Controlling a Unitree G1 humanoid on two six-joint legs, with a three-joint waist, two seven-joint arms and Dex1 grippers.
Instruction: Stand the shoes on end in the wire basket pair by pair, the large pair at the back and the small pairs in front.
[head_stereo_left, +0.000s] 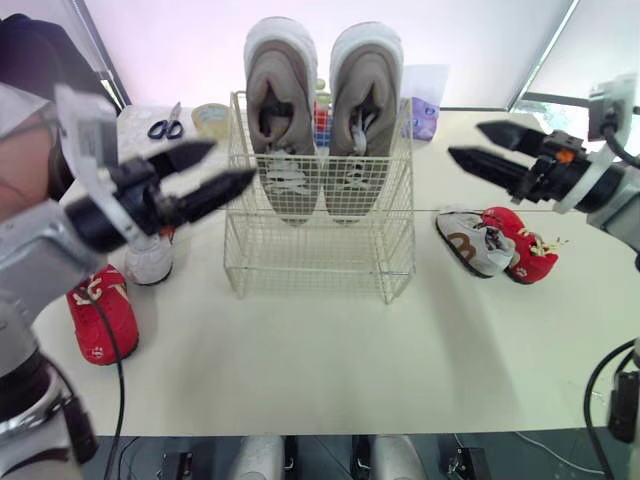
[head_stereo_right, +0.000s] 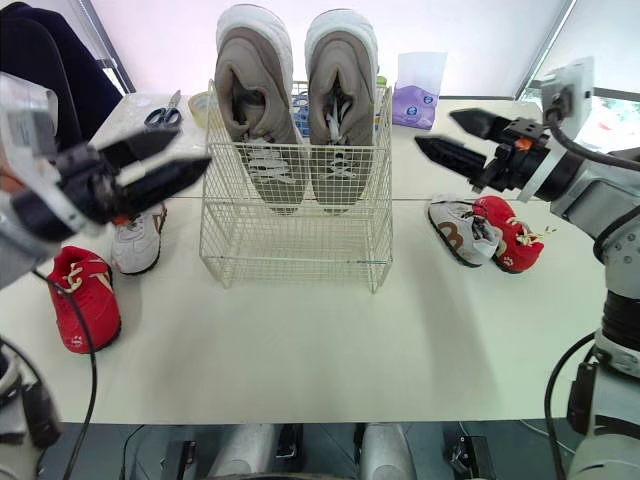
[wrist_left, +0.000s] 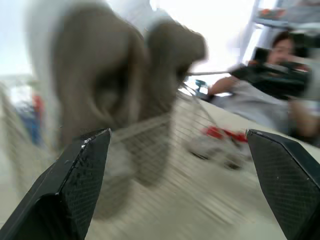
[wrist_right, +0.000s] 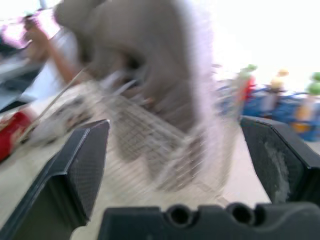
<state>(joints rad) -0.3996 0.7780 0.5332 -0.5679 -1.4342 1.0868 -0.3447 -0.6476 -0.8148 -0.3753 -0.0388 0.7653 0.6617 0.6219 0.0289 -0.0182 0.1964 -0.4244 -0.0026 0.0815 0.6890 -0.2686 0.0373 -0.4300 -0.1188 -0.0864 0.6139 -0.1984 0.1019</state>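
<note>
Holding both jaws released and empty either side of the basket, large pair already standing at its back between them, and, waiting on the surface for the front, red shoe and white shoe below the left jaws, grey shoe and second red shoe below the right jaws.

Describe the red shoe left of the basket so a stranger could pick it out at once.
Find the wire basket in the middle of the table, holding the large grey pair. On the robot's left of it lies a small white shoe; the red shoe lies nearer the front edge than that. The other red shoe is on the basket's right, beside a grey-and-white shoe.
</note>
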